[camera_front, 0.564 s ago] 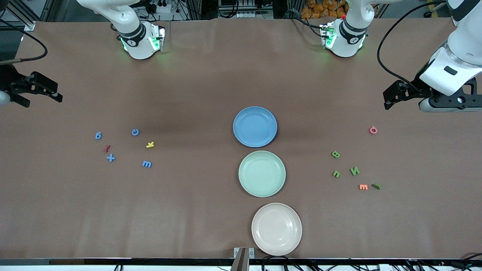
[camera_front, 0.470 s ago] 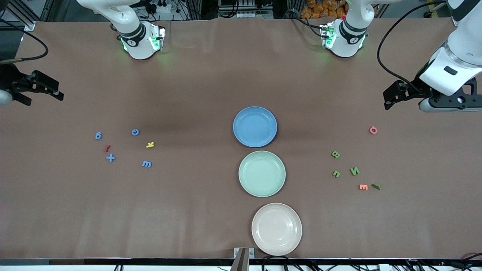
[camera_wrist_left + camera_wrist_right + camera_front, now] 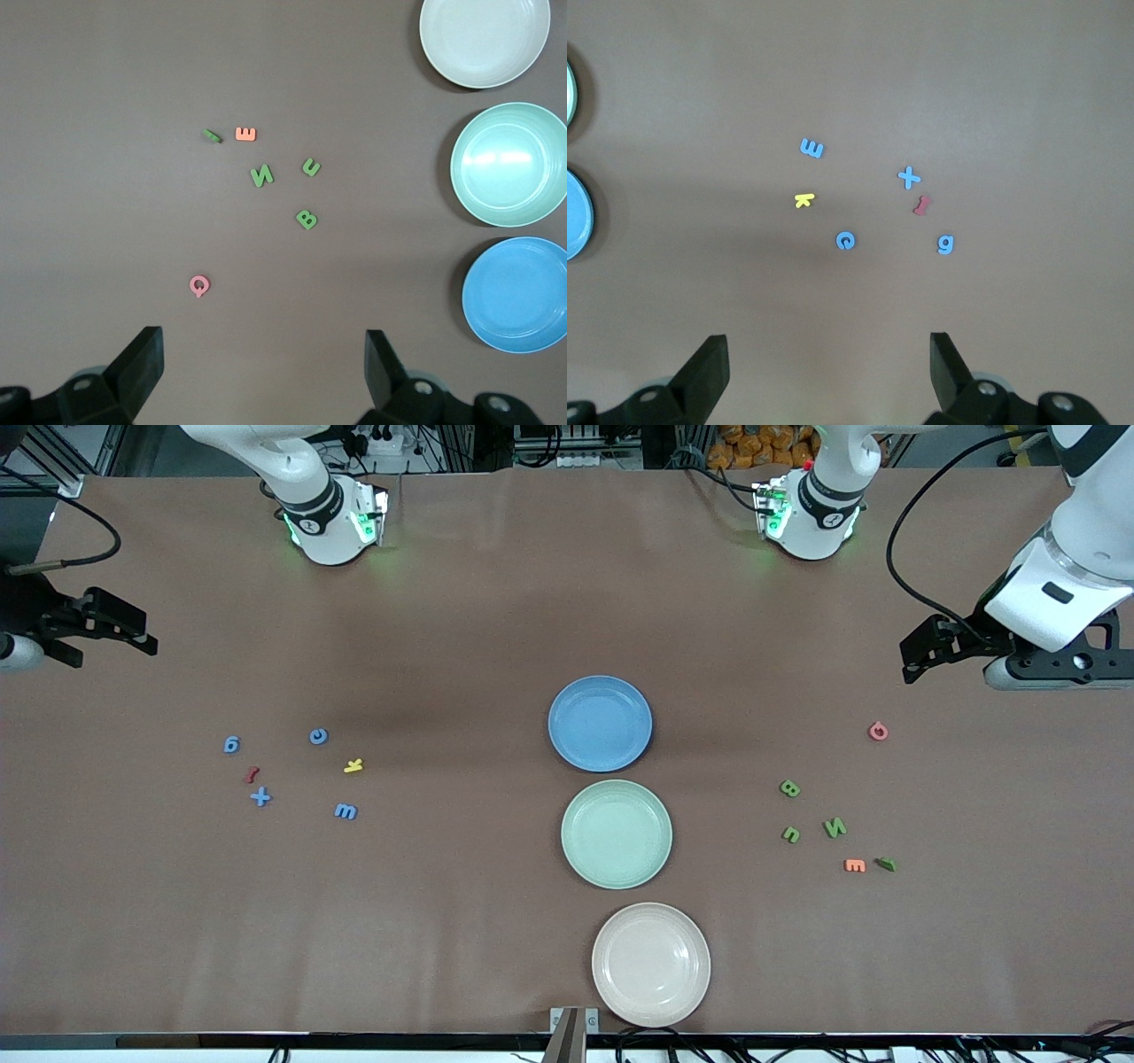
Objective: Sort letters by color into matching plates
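Blue letters (image 3: 318,736) lie at my right arm's end, green letters (image 3: 834,827) at my left's; plates (image 3: 600,723) central, bare. Left gripper (image 3: 264,365) and right gripper (image 3: 829,367) hover wide open, empty. Sorting unstarted; next: descend onto one letter.

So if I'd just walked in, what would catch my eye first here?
Probably the three plates in a row mid-table: the blue plate, the mint green plate nearer the front camera, then the cream plate. Next, two scatters of tiny letters: blue letters toward the right arm's end, green letters toward the left arm's. The left gripper and right gripper hover open above the table's ends.
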Robot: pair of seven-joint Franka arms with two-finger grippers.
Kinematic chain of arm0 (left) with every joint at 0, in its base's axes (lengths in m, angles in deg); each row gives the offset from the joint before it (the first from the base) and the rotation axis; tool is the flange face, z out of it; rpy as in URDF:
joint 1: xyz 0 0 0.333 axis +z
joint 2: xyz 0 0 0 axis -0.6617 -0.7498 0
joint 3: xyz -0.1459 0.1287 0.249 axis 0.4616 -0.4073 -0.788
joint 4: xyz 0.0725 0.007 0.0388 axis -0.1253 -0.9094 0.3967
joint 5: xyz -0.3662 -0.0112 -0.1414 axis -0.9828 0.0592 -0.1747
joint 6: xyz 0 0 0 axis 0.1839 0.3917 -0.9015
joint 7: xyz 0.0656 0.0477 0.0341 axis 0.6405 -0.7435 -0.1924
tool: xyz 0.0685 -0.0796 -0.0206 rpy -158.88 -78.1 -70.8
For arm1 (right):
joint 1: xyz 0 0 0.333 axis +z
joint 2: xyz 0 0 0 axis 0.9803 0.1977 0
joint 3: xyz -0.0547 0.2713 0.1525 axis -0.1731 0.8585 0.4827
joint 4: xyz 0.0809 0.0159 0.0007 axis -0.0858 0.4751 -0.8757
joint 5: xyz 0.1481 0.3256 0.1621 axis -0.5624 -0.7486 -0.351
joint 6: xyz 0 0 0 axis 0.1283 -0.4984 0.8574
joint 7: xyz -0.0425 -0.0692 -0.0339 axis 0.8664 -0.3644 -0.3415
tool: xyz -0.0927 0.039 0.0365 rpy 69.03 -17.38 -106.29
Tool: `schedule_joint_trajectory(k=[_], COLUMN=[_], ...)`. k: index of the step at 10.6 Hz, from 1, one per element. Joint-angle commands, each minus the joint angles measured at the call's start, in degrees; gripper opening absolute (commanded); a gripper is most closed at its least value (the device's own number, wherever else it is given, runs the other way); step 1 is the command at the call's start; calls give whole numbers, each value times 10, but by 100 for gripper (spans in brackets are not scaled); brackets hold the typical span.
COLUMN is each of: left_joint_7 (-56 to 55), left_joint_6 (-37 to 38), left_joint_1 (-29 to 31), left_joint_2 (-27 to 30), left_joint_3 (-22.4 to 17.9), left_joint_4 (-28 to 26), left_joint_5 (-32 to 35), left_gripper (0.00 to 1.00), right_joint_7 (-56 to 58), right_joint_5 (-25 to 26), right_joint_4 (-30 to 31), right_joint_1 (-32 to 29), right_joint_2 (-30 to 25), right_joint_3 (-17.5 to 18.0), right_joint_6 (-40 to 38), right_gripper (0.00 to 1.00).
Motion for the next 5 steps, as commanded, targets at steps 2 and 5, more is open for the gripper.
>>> schedule_joint_trajectory(k=[2, 5], left_joint_7=[0, -10], left_joint_6=[7, 15], left_joint_1=[5, 0], left_joint_2=[-18, -65], left_joint_3=[1, 4], left_joint_4=[4, -9], left_joint_5=[-11, -5], left_gripper=[100, 100], right_joint_7=[-12, -73], right_joint_5=[10, 10], right_joint_4=[71, 155], right_joint_1=[3, 14], right_joint_2=[-7, -3], right_joint_3=[8, 18], right_joint_6=[39, 150], right_gripper=[100, 100])
